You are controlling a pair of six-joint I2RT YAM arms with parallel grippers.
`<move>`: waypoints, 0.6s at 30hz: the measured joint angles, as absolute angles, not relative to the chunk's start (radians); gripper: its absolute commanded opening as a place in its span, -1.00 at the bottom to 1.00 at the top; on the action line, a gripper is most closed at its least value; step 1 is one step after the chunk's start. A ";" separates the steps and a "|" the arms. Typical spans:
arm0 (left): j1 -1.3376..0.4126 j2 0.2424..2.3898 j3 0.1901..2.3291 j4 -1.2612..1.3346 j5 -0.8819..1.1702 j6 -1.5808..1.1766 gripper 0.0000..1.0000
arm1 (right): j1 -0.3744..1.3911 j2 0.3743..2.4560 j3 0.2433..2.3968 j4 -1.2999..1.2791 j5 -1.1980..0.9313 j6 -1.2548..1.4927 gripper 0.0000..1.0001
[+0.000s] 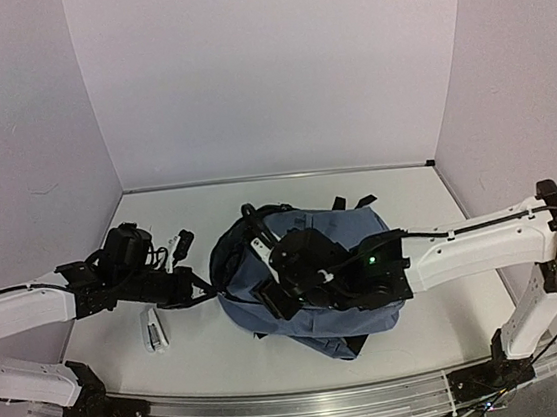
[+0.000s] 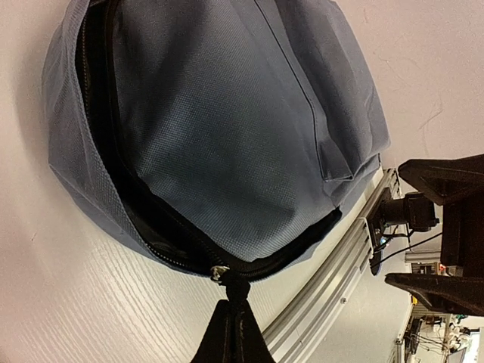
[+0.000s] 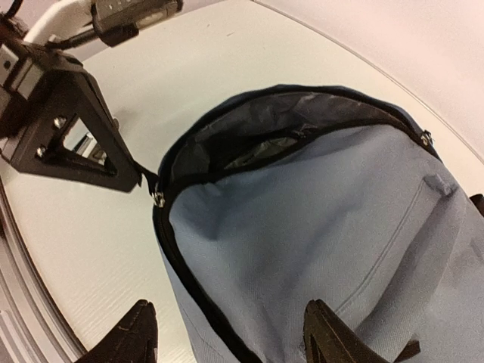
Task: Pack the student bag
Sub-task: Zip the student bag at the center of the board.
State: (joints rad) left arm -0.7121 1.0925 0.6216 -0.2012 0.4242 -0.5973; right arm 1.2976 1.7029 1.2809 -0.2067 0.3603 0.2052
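While the left pincer (image 2: 231, 314) clamps the student bag's (image 2: 227, 136) zipper pull (image 2: 221, 274), the right pincer (image 3: 228, 318) gapes.

My left arm (image 1: 18, 311) and right arm (image 1: 474, 245) are smooth white shells with black joints. A thin black cable (image 1: 481, 218) runs along the right one, and a green light (image 1: 372, 256) glows at its wrist. My black left tool (image 3: 140, 180) has a triangular frame with silver screws.
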 measured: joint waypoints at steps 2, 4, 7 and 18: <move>-0.712 1.089 0.622 -0.201 0.429 -0.597 -0.99 | 1.298 1.752 1.328 -0.202 0.355 0.181 0.26; -0.712 1.081 0.622 -0.201 0.433 -0.598 -1.00 | 1.299 1.803 1.359 -0.197 0.348 0.159 0.26; -0.712 1.073 0.622 -0.201 0.436 -0.599 -0.99 | 1.303 1.873 1.382 -0.199 0.333 0.126 0.26; -0.712 1.072 0.622 -0.201 0.436 -0.602 -1.00 | 1.314 1.990 1.455 -0.199 0.384 0.085 -0.78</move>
